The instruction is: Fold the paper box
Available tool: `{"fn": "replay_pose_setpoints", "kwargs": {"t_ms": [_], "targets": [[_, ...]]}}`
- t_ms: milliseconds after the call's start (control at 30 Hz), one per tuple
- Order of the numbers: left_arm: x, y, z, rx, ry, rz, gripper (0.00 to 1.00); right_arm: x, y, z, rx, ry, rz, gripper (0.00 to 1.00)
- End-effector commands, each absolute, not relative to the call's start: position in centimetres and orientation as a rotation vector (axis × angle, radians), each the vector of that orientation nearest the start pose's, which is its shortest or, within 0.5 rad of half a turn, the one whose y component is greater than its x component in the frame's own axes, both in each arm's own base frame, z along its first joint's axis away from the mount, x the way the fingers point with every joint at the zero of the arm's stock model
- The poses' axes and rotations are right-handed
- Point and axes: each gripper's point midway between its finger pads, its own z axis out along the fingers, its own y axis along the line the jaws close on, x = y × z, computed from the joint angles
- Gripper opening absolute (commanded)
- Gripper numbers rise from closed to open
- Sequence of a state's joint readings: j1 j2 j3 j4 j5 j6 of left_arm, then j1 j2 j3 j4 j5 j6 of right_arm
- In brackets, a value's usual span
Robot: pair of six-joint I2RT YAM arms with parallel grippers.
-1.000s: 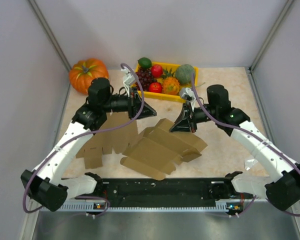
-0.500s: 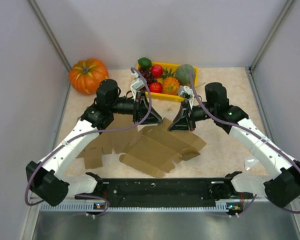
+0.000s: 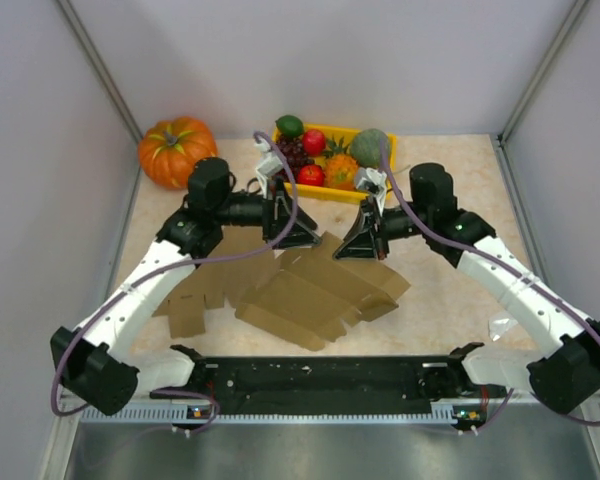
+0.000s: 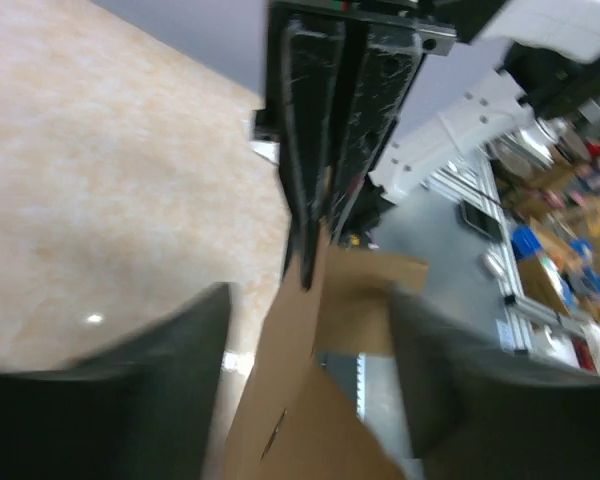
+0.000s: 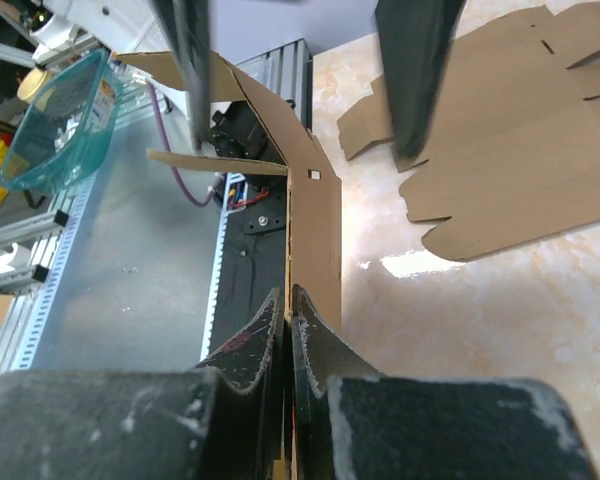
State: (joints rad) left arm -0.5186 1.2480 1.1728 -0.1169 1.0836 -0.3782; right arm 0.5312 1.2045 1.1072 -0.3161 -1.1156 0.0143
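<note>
Robotics lab, enclosed tabletop test cell.
Plain grey wall panels (image 3: 40, 200) in metal corner posts (image 3: 100, 65) box in a beige stone-patterned tabletop (image 3: 450, 290). Pair of robot arms (image 3: 145, 285) bolted to a black base plate (image 3: 320, 375) along a slotted aluminium rail (image 3: 280, 410). Props at the rear: a pumpkin (image 3: 177, 150) and a yellow tray (image 3: 335, 128) of mixed fruit. Beyond the cell, wrist views show aluminium framing (image 5: 20, 260), a teal plastic bin (image 5: 55, 120) and blurred, cluttered benches (image 4: 550, 280).
</note>
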Motion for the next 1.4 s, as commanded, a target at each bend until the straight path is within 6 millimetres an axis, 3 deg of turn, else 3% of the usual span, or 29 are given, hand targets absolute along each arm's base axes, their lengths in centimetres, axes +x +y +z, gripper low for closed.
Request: {"fn": "replay_pose_setpoints", "kwargs": {"t_ms": [0, 33, 67, 100, 200, 267, 300, 367, 433, 500, 700, 733, 867, 1000, 1133, 1233, 1300, 1367], "targets": [[22.2, -23.9, 36.8, 0.703, 1.640, -1.347, 0.82, 17.8, 27.8, 32.6, -1.193, 1.517, 1.440, 0.00], [22.8, -22.7, 36.4, 0.610, 1.665, -1.304, 0.80, 17.8, 27.6, 32.6, -1.190, 1.519, 1.450, 0.00], [23.2, -21.5, 34.6, 0.535, 1.703, -1.271, 0.77, 17.7, 27.5, 32.8, -1.188, 1.517, 1.453, 0.00], [23.8, -19.5, 34.7, 0.437, 1.697, -1.197, 0.72, 17.7, 27.4, 33.0, -1.181, 1.518, 1.459, 0.00], [23.6, -18.1, 31.9, 0.379, 1.751, -1.211, 0.53, 17.7, 26.8, 33.3, -1.158, 1.526, 1.480, 0.00], [22.9, -18.6, 30.1, 0.414, 1.767, -1.290, 0.47, 17.6, 26.6, 34.1, -1.160, 1.490, 1.492, 0.00], [22.9, -18.8, 29.3, 0.422, 1.785, -1.326, 0.37, 17.6, 26.5, 34.3, -1.153, 1.492, 1.499, 0.00], [21.8, -19.3, 28.7, 0.514, 1.769, -1.388, 0.31, 17.7, 26.2, 34.9, -1.152, 1.477, 1.509, 0.00], [22.4, -19.4, 28.8, 0.518, 1.720, -1.381, 0.30, 17.7, 26.2, 35.3, -1.155, 1.463, 1.520, 0.00], [22.2, -19.5, 27.5, 0.511, 1.709, -1.417, 0.30, 17.6, 26.2, 35.4, -1.159, 1.462, 1.538, 0.00], [20.4, -20.5, 28.2, 0.602, 1.624, -1.560, 0.31, 17.9, 26.3, 34.9, -1.142, 1.476, 1.539, 0.00], [20.1, -20.6, 28.0, 0.604, 1.628, -1.567, 0.33, 18.1, 26.3, 34.8, -1.134, 1.483, 1.538, 0.00], [18.5, -21.2, 28.0, 0.652, 1.614, -1.597, 0.56, 18.4, 26.5, 34.3, -1.123, 1.502, 1.542, 0.00], [17.6, -21.2, 27.9, 0.665, 1.610, -1.608, 0.69, 18.9, 26.6, 33.9, -1.104, 1.520, 1.533, 0.00], [16.8, -21.2, 28.0, 0.662, 1.610, -1.624, 0.70, 19.1, 26.7, 33.7, -1.099, 1.527, 1.533, 0.00], [16.5, -21.3, 27.8, 0.671, 1.615, -1.634, 0.62, 19.3, 26.8, 33.7, -1.093, 1.532, 1.530, 0.00], [16.3, -21.2, 27.7, 0.679, 1.617, -1.639, 0.65, 19.6, 26.8, 33.6, -1.081, 1.542, 1.521, 0.00], [15.9, -21.2, 27.8, 0.683, 1.617, -1.649, 0.75, 19.5, 26.8, 33.3, -1.080, 1.547, 1.525, 0.00]]}}
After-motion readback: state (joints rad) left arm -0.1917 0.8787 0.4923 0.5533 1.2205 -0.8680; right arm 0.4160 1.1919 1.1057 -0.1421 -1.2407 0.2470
